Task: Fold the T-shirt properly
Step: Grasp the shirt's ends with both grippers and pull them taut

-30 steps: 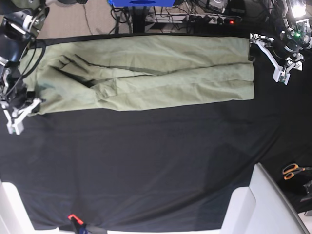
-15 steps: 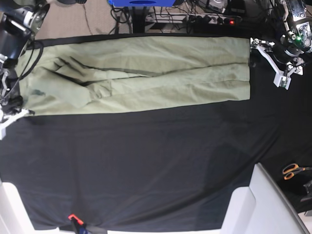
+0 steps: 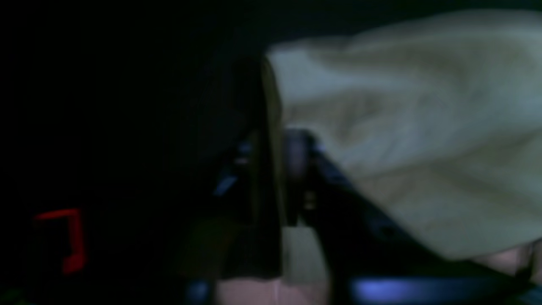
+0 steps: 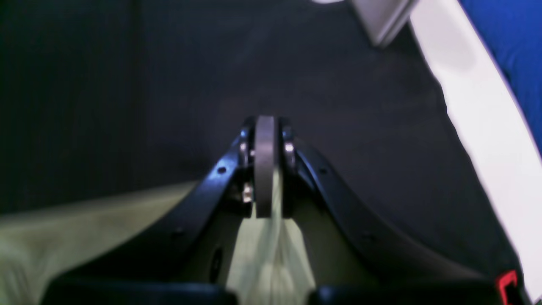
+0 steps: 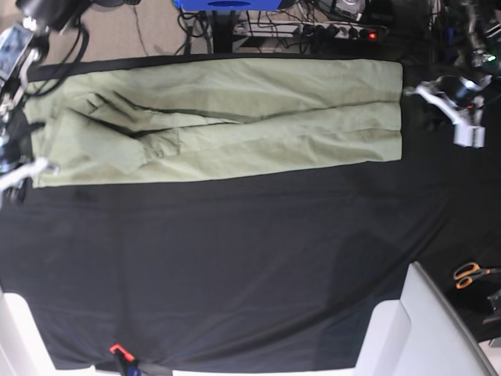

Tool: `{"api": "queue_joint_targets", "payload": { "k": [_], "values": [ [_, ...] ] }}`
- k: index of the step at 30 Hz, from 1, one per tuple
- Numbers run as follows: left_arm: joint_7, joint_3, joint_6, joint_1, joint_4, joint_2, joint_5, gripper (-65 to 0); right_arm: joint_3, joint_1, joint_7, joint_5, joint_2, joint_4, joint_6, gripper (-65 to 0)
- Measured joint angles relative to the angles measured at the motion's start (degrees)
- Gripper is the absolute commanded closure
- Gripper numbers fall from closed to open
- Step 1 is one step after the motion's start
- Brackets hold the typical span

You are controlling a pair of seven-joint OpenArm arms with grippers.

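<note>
Black cloth (image 5: 235,258) covers the table, with a cable-strewn floor beyond its far edge and a blue object (image 5: 227,5) at top centre. T-shirt (image 5: 227,117) lies stretched as a long pale green band across the far part of the cloth, folded lengthwise, with creases and bunched folds toward the base view's left end. Its near edge runs almost straight; its right end is squared off.

Right gripper (image 4: 264,169) sits at the shirt's left end in the base view; in the wrist view its jaws are together, closed on nothing, with the shirt lying flat on the table below them. More green fabric shows lower left in that view, dark cloth beyond, a white edge and blue surface at the right.

Left gripper (image 5: 458,106) is at the shirt's right end in the base view, just off the hem. Its wrist view is dark and blurred: pale fabric (image 3: 402,135) lies on the right side, beneath one black finger, and the shirt's edge shows behind the fingers, not caught between them.

Orange-handled scissors (image 5: 470,274) lie at the right edge of the table, well apart from the shirt. White panels (image 5: 423,329) sit at the near right corner. Small red item (image 5: 117,348) sits at the near edge.
</note>
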Motion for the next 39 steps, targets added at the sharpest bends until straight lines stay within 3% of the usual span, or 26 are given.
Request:
{"api": "queue_joint_targets", "payload": {
  "k": [2, 4, 5, 7, 12, 13, 16, 19, 23, 29, 39],
  "values": [
    [0.2, -1.1, 0.4, 0.5, -4.7, -2.8, -6.1, 0.0, -0.2, -1.6, -0.1, 0.0, -0.1, -0.3, -0.2, -2.1],
    [0.9, -1.3, -3.9, 0.8, -7.9, -5.0, -8.5, -2.3, -0.2, -2.7, 0.1, 0.0, -0.1, -0.5, -0.2, -2.1],
    [0.4, -1.2, -6.3, 0.6, -8.4, -5.1, -8.7, -7.9, -0.3, -3.2, 0.4, 0.0, -0.1, -0.5, 0.0, -2.1],
    [0.5, 0.2, -7.1, 0.0, -8.4, -4.3, -9.2, -23.2, -0.4, -4.1, 0.3, 0.1, -0.1, -0.5, 0.0, -2.1],
    [0.5, 1.6, -7.0, 0.2, -9.1, -3.4, -9.3, -62.2, -1.2, -5.3, 0.2, 0.0, 0.0, -0.5, -0.2, -2.1],
    [0.3, 1.1, -7.1, 0.1, -9.5, -2.7, -9.4, -65.0, -1.7, -5.7, 0.2, 0.0, 0.0, -0.5, -0.2, -2.1],
    [0.3, -1.6, -7.1, -2.6, -15.0, -0.3, -9.5, -65.0, -3.9, -7.0, 0.3, 0.1, -0.1, -0.5, 0.3, -2.1],
    [-0.3, -2.8, -7.2, -5.0, -22.0, -0.7, -9.5, -65.0, -4.7, -7.7, 0.3, 0.0, 0.0, -0.5, -0.2, -2.1],
    [-2.3, 1.2, -7.1, -6.9, -24.1, -1.4, -10.4, -65.0, -5.6, -7.7, 0.3, 0.0, 0.0, -0.5, 0.2, -2.1],
    [-3.8, 5.1, -7.8, -8.8, -25.0, 0.2, -11.5, -65.0, -5.7, -7.8, 0.3, 0.0, 0.0, -0.5, -0.2, -2.1],
    [-4.3, 7.5, -8.2, -8.9, -25.4, 2.4, -12.3, -45.3, -5.5, -8.1, 0.3, 0.0, 0.0, -0.5, 0.0, -2.1]
  ]
}}
